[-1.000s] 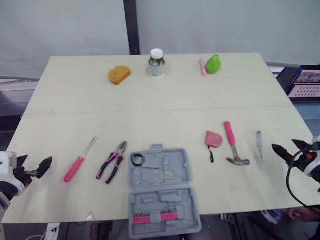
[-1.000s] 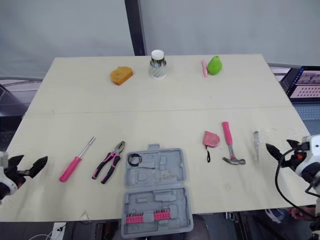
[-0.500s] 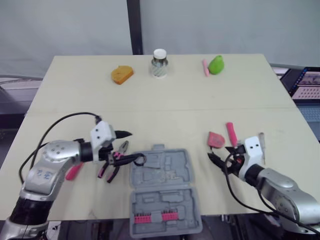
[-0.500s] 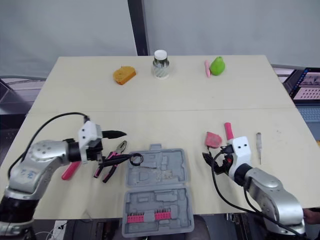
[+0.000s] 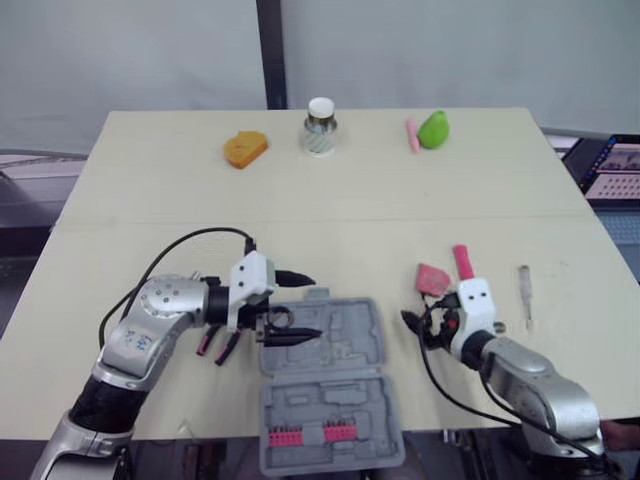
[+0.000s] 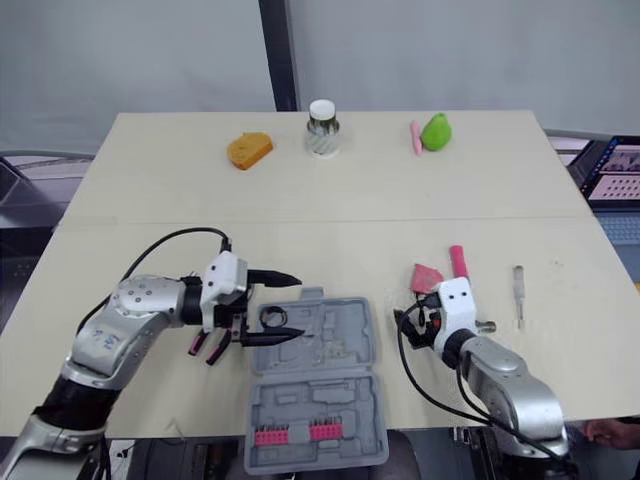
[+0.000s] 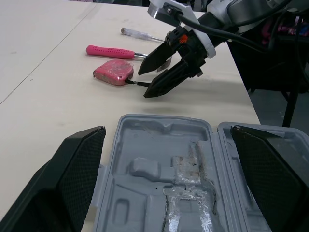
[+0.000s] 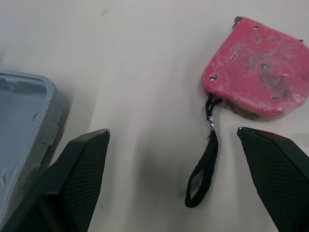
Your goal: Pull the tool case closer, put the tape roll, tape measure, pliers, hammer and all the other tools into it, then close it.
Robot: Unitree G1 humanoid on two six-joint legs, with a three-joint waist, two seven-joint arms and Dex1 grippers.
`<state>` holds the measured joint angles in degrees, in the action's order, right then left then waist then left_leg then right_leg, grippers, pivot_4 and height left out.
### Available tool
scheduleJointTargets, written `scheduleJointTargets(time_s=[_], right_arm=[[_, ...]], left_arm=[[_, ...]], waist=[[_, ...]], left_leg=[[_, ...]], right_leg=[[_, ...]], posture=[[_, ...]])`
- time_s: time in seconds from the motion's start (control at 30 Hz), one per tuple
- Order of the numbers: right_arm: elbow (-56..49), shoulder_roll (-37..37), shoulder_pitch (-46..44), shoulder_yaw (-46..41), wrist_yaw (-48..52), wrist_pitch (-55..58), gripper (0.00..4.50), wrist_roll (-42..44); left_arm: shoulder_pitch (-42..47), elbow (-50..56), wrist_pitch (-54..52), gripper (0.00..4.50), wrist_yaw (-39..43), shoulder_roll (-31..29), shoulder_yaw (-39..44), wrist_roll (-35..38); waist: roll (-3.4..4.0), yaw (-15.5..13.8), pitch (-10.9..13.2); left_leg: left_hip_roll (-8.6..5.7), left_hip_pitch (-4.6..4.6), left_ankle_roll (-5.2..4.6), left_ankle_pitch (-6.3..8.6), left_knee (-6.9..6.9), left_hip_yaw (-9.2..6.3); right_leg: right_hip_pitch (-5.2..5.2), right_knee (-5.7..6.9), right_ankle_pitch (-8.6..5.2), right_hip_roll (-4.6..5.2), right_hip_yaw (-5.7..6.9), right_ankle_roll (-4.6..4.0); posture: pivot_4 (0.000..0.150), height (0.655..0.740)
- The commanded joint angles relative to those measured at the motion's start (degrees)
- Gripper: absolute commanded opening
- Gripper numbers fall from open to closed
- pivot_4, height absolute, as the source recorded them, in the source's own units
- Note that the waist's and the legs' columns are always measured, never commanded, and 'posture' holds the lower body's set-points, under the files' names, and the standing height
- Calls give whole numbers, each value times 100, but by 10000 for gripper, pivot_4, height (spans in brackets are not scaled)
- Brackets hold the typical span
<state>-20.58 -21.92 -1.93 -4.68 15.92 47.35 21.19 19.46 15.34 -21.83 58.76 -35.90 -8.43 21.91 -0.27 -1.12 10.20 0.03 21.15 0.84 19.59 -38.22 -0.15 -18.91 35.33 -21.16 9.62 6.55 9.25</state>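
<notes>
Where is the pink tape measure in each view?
Left eye view: tape measure right of the tool case.
Right eye view: tape measure, same place.
Left wrist view: tape measure beyond the tool case.
Right wrist view: tape measure near the tool case rim.
Shared landmark: tool case.

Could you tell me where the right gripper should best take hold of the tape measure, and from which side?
I would grip the tape measure by its pink body, across its two side edges, coming in from the strap side, where the open right gripper faces it. It lies flat on the table, so its broad faces cannot be pinched, and the strap looks limp.
</notes>
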Motion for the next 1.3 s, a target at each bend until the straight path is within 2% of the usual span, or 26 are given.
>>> scheduleJointTargets(time_s=[0.03,0.27,0.37,0.6,0.63,0.8,0.87,1.13,1.3], right_arm=[[93,66,-58,18,-97,-126,45000,-146],[428,137,-244,52,-78,-265,45000,-325],[502,186,-289,83,-61,-291,36274,-359],[530,293,-240,167,-70,-340,2309,-509],[558,325,-230,126,-121,-343,277,-525],[508,309,-119,40,-107,-354,277,-562],[220,166,140,5,34,-249,277,-494],[-1159,-338,1705,-331,489,187,277,9],[-1746,-228,2513,-364,405,304,277,185]], left_arm=[[-7,246,93,44363,-54,43,-41,-49],[-11,330,42,44363,-204,96,-88,-93],[12,318,39,45000,-247,131,-129,-135],[43,315,35,45000,-266,176,-199,-190],[46,301,38,45000,-263,183,-209,-196],[-37,245,126,45000,-143,127,-256,-244],[-232,231,268,45000,101,-108,-293,-321],[-425,132,462,45000,737,-618,-331,-317],[-428,133,534,45000,1030,-680,-424,-323]], waist=[[0,-6,0],[0,7,0],[0,14,0],[0,50,0],[0,50,0],[0,43,0],[2,44,-1],[2,-38,-1],[6,-26,-3]], left_leg=[[-1,0,0,0,-1,-1],[0,-1,0,0,-1,-2],[0,-2,0,0,-2,-2],[0,-2,0,0,0,-4],[0,-2,0,0,0,-5],[0,-2,0,0,0,-6],[-1,-2,0,0,0,-8],[-5,0,0,0,-6,-14],[-3,-3,0,0,3,-11]], right_leg=[[0,3,0,0,0,0],[0,5,0,0,-1,0],[0,7,0,0,-1,0],[-1,10,0,0,0,0],[-1,10,0,0,0,0],[-1,12,0,0,0,0],[-1,12,0,0,0,0],[6,10,0,0,-7,0],[3,10,-3,0,-7,-4]], posture=[[1500,7400],[1500,7400],[1500,7400],[1500,7400],[1500,7400],[1500,7400],[1500,7400],[1500,7400],[1500,7400]])
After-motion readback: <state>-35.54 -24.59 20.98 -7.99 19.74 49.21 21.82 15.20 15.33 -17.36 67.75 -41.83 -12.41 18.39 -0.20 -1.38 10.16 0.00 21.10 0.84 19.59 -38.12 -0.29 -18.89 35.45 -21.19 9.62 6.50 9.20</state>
